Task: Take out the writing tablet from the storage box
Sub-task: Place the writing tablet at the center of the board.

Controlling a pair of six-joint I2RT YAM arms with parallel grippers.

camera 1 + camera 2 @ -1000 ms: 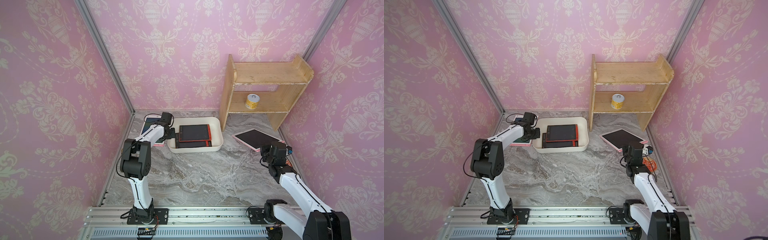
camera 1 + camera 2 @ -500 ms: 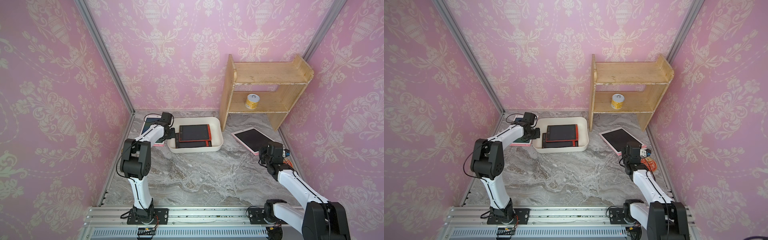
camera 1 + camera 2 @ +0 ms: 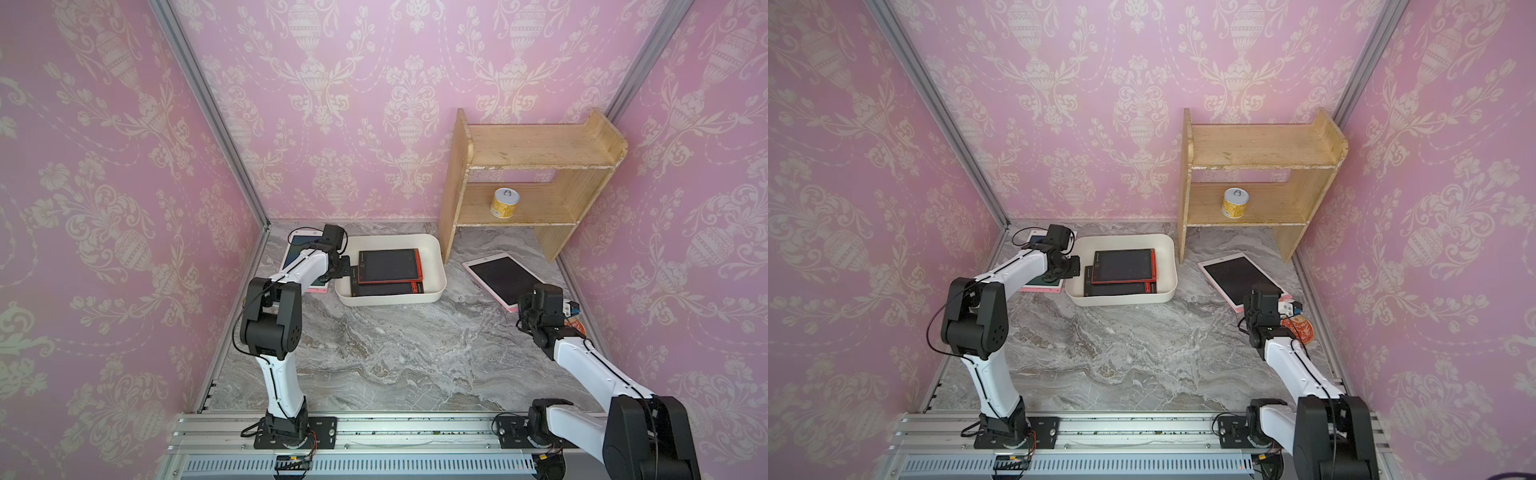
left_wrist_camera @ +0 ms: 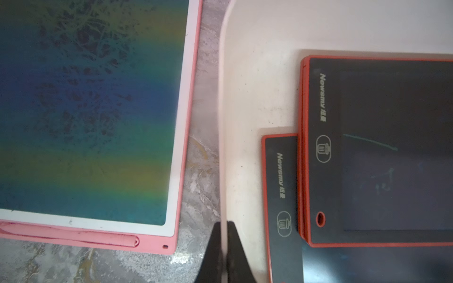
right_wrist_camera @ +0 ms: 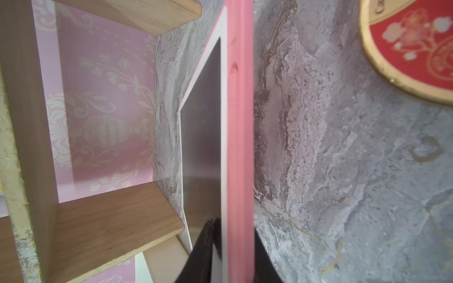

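The left gripper (image 4: 224, 227) is clenched on the thin left wall of the storage box (image 3: 390, 298). Inside, the top red tablet (image 3: 388, 266) lies on the bottom red tablet (image 3: 386, 288), with room along the left wall. The left pink tablet (image 4: 85, 110) lies just beside the box, and only a thin strip of table (image 3: 395, 353) shows between them. The shelf (image 3: 536, 145) stands near the box's far right corner. The right gripper (image 5: 234, 227) has a finger on each side of the right pink tablet (image 3: 503, 276), at its edge. I cannot tell if it squeezes. Bare table stretches in front of the box.
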